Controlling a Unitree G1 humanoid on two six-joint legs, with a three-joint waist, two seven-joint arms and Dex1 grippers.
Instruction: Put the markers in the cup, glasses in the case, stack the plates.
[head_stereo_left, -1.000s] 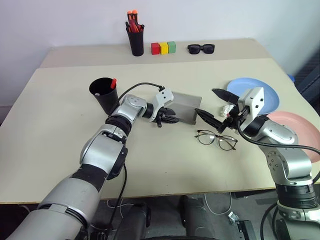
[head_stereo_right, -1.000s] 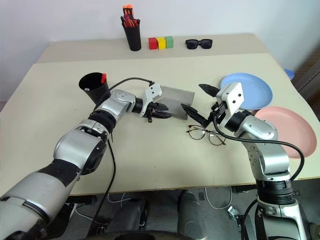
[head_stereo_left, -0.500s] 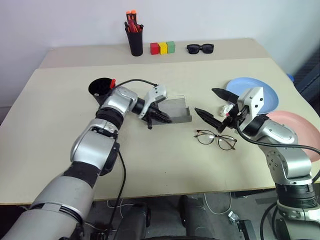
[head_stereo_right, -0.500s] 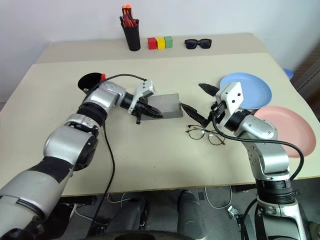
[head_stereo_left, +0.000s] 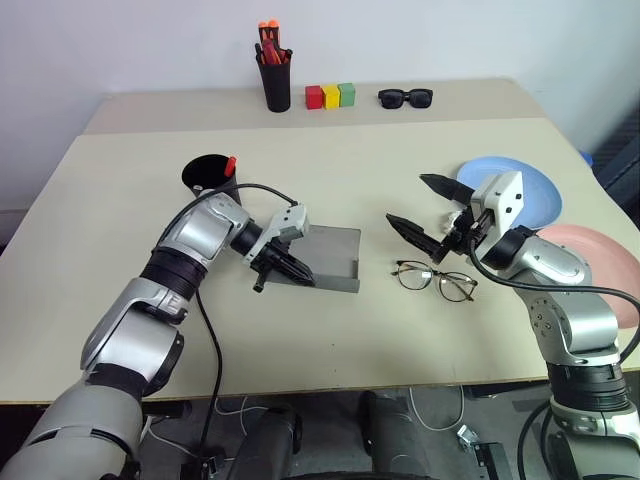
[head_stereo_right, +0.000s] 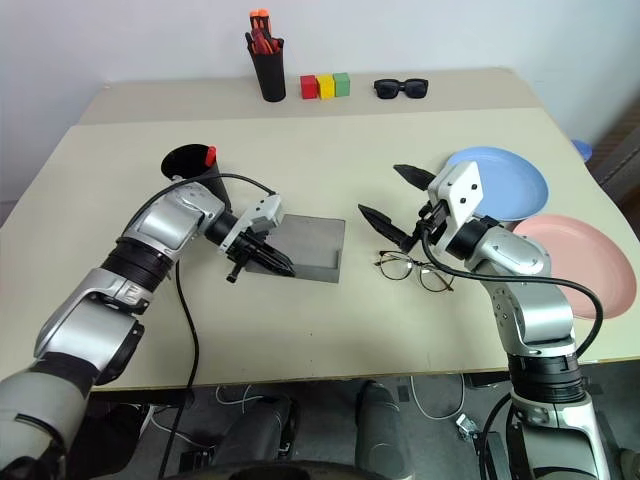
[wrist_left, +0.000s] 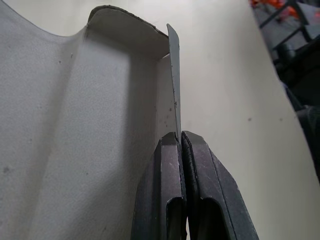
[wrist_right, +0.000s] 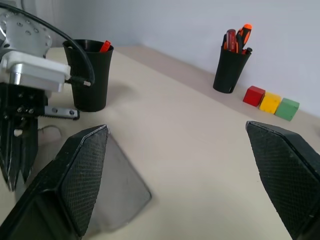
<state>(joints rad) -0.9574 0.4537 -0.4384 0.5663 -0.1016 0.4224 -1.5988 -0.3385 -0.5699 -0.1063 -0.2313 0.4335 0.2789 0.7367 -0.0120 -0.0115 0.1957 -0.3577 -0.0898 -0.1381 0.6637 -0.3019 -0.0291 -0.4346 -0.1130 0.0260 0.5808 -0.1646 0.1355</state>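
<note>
The grey case (head_stereo_left: 330, 255) lies mid-table with its flap folded out flat. My left gripper (head_stereo_left: 296, 271) is shut on the flap's thin edge (wrist_left: 173, 90), its fingers (wrist_left: 165, 170) pressed together on it. The wire-rimmed glasses (head_stereo_left: 435, 281) lie on the table just right of the case. My right gripper (head_stereo_left: 406, 200) hovers above and behind them, open and empty. The black cup (head_stereo_left: 208, 178) stands left of the case, with a red marker (head_stereo_left: 229, 163) poking out of it. The light blue plate (head_stereo_left: 535, 188) and the pink plate (head_stereo_left: 600, 262) lie side by side at the right.
A black pen pot (head_stereo_left: 275, 76) with orange-capped pens, three coloured blocks (head_stereo_left: 330, 96) and dark sunglasses (head_stereo_left: 405, 97) line the far edge. The pink plate reaches the table's right edge.
My left gripper has pulled back and to the left with the case's flap pinched in it; the case slid nearer and its flap now lies open. The right arm has stayed still.
</note>
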